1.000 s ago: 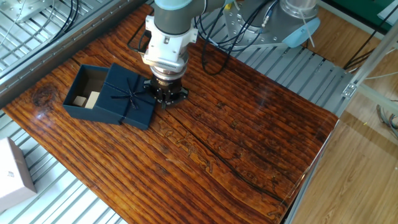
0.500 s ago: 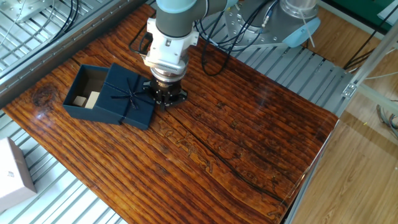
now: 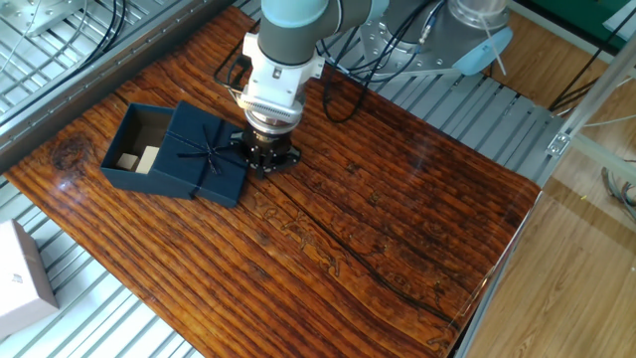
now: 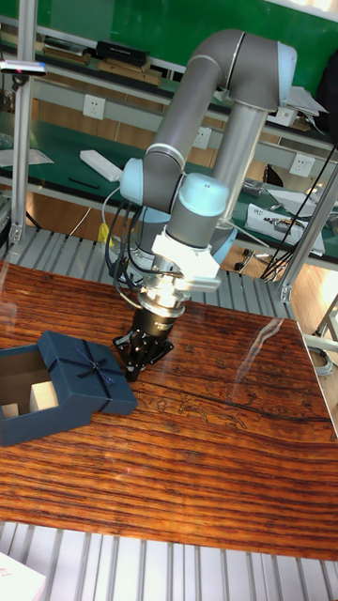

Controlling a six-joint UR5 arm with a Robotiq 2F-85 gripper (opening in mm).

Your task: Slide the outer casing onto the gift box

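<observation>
The outer casing (image 3: 204,152) is lying near the counter's (image 3: 397,229) far left corner, its thin ribbon bow facing up, and it is covering only the right part of the gift box (image 3: 134,147). The left part of the gift box is sticking out of the casing, showing brown inner walls and pale beige blocks (image 3: 139,159). Neither the casing nor the gift box is shifting from where it lay a second ago.

The hand (image 3: 266,155) is standing just beside the casing's right edge, low over the counter and pointing down at it; whether it is touching the casing cannot be told. Its fingers are together, reading as one dark mass in both views. Compared with a second ago, the arm's upper joints are leaning a little farther toward the right, while the hand is staying at almost the same spot.

A plain white box (image 3: 20,273) is sitting off the counter's near left edge on the metal slats. No readable writing or brand is showing on any of these things.
</observation>
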